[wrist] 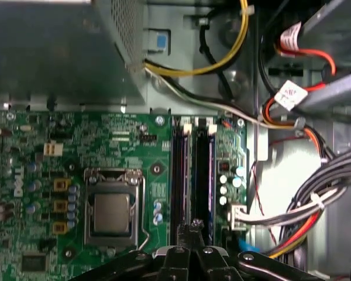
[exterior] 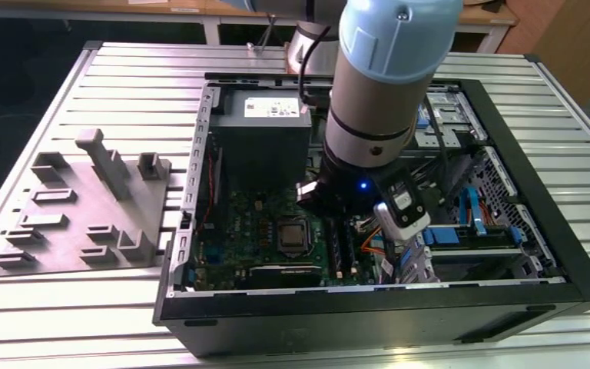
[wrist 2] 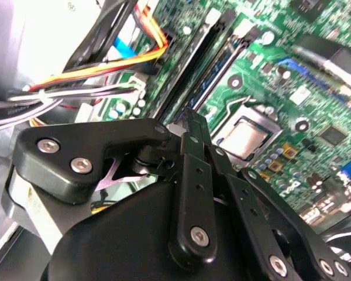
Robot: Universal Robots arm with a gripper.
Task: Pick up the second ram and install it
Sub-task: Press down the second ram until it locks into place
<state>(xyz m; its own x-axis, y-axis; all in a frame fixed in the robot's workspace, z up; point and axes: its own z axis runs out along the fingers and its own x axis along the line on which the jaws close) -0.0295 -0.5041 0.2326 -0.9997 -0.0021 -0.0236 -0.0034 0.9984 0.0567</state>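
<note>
My gripper [wrist: 194, 225] is shut, its two black fingertips pressed together with nothing showing between them. It hovers inside the open computer case [exterior: 541, 231], just over the memory slots on the green motherboard [wrist: 128, 146]. Two long dark strips run side by side there. The one with a bluish edge [wrist: 204, 170] reads as the second ram seated in its slot, next to a similar strip [wrist: 179, 170]. In the second wrist view the shut gripper [wrist 2: 191, 117] points down at the same slots [wrist 2: 213, 64].
The silver processor socket [wrist: 111, 213] lies beside the slots. Bundles of coloured cables [wrist: 304, 205] crowd the other side. The grey power supply box [exterior: 262, 115] stands at the back of the case. A grey fixture block [exterior: 80, 207] sits on the slatted table at the exterior view's left.
</note>
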